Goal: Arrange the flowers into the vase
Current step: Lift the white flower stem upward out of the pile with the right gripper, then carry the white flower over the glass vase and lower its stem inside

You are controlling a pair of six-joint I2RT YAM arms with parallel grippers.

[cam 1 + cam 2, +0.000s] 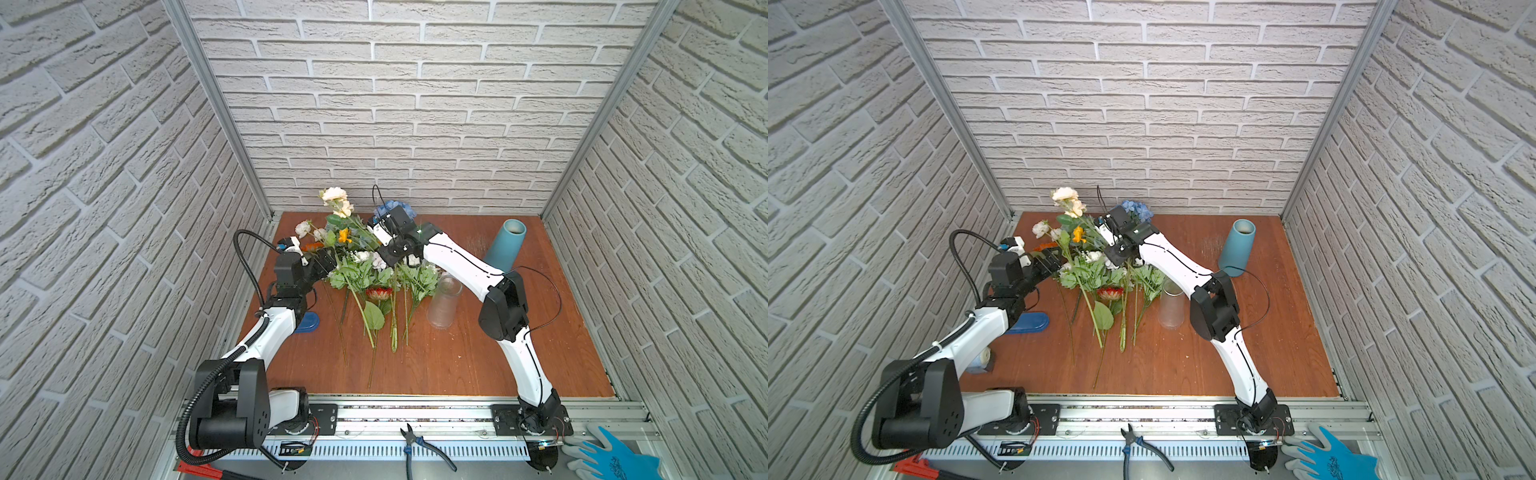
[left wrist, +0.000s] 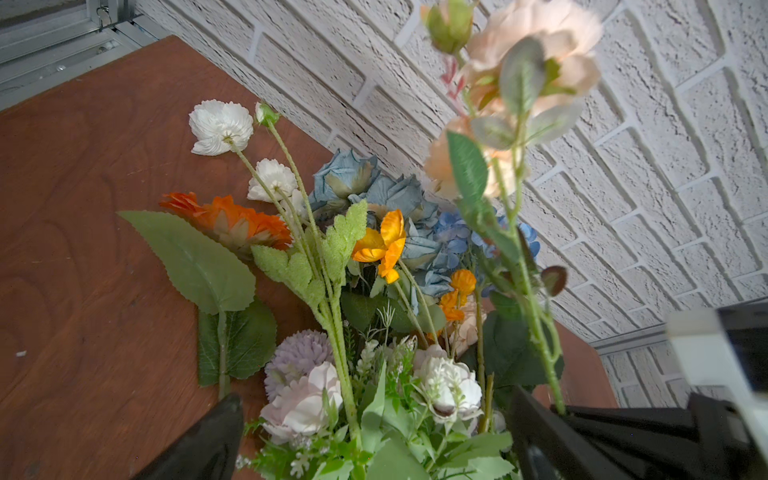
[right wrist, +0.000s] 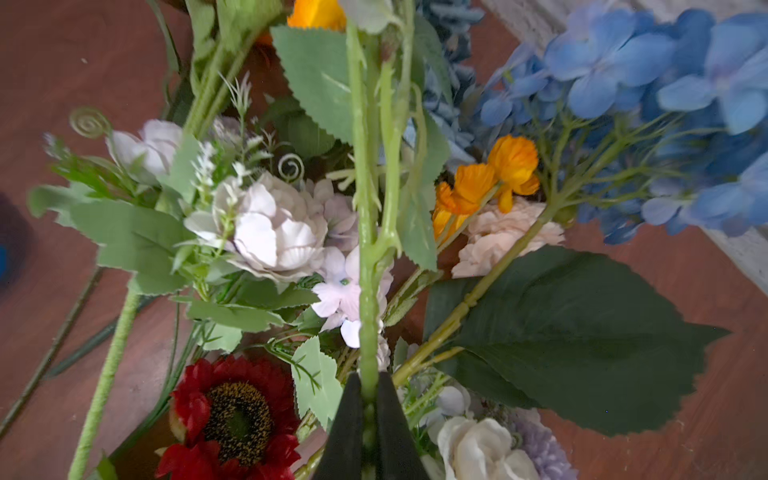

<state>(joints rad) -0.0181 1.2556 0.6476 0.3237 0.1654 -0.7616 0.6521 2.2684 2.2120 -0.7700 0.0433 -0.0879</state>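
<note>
One pair of pliers (image 1: 419,446) and a blue glove (image 1: 611,457) lie nearest, on the metal rail (image 1: 415,413) at 6 and 5 o'clock. The glove's dark mark is too small to read.

Past them, on the brown table (image 1: 457,365), the flowers (image 1: 365,270) lie in one pile in the middle, with their stems pointing to 6 o'clock. Two vases show only in the top views: a clear vase (image 1: 444,301) just at the pile's 3 o'clock, and a blue vase (image 1: 505,245) farther off at 2 o'clock.

The left tool (image 2: 374,399) is wide open, with its fingers (image 2: 224,432) on both sides of a lilac-white bunch (image 2: 303,399). The right wrist view shows up close the right tool (image 3: 368,409) pinched shut on the thorny stem of a peach rose (image 1: 336,195). The rose sticks up at 12 o'clock.
</note>
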